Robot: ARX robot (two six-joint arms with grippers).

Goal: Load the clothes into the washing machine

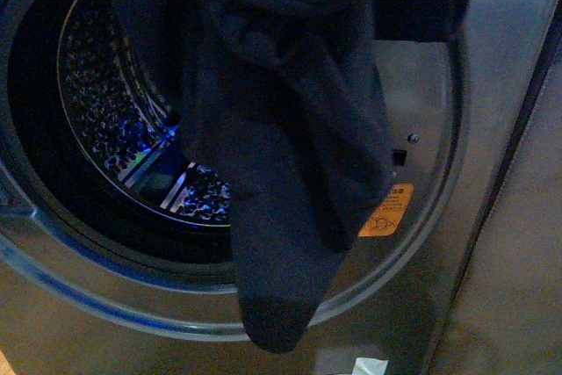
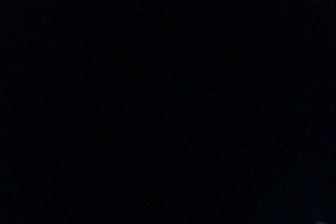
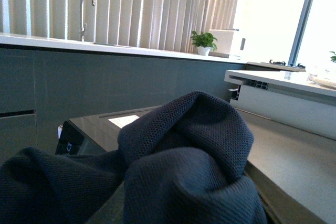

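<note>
— Where are the clothes point(image 1: 290, 173) right now?

— Hanging from above the top edge of the front view, down across the right part of the washing machine point(image 1: 500, 85) porthole. The dark blue fabric falls in long folds, and its lowest tip dangles past the bottom of the porthole rim point(image 1: 88, 292).

— Is any of it inside?

— I can't tell. The perforated drum point(image 1: 105, 103) shows to the left of the cloth with blue glints on the steel, and nothing lies in the part I can see. An orange sticker point(image 1: 386, 210) peeks out just beside the cloth's right edge.

— And the right pincer, wide or narrow?

— I can't tell. Its wrist view is filled with bunched knit fabric heaped directly in front of the camera, covering most of the pincer. Beyond that heap are a grey surface point(image 3: 294, 156), a tap point(image 3: 84, 9) and a potted plant point(image 3: 203, 40) before pale vertical blinds point(image 3: 157, 9).

— The left pincer?

— Its wrist picture is dark, and the front view doesn't show it either, so I can't tell its state.
</note>
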